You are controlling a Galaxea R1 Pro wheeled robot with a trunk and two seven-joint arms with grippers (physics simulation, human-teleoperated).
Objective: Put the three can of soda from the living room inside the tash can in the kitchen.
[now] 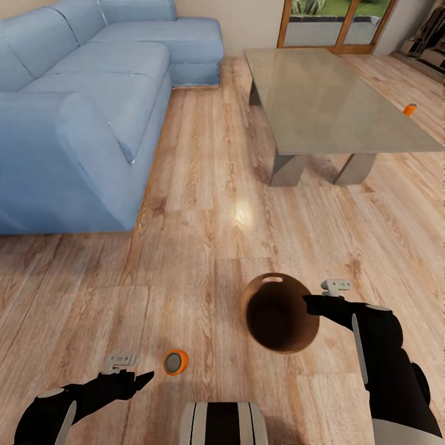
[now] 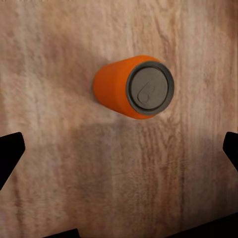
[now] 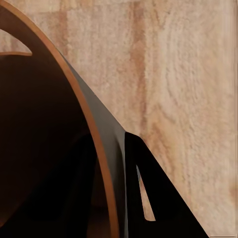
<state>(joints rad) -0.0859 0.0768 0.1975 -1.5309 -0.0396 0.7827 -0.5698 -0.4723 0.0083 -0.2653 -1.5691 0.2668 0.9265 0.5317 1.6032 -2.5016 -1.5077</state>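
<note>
A can of soda (image 1: 176,362) stood upright on the wood floor (image 1: 204,204) in the head view, grey top facing up, just beside the tip of the left gripper (image 1: 139,378). That gripper reached in low from the left arm, and its fingers could not be told apart from here. A second can of soda (image 1: 409,110) sat far off at the right edge of the grey coffee table (image 1: 327,99), only its orange top showing. The trash can (image 1: 278,312) hung tilted above the floor near the robot, its dark inside and slot handle turned toward the camera; the right gripper (image 1: 315,304) was clamped on its rim at the right side. A blue sofa (image 1: 80,105) filled the upper left, and wood-framed glass doors (image 1: 337,25) stood behind the table.

In the left wrist view the can of soda (image 2: 134,87) stood on the floorboards, its grey lid with the pull tab clear. The left gripper's fingertips (image 2: 10,153) showed as dark shapes at opposite edges of the picture, spread wide and well clear of the can.

In the right wrist view the coppery rim of the trash can (image 3: 74,99) curved across the picture with the dark inside on one side. A black finger (image 3: 158,193) of the right gripper lay against the outer wall and another sat inside, the wall pinched between them.
</note>
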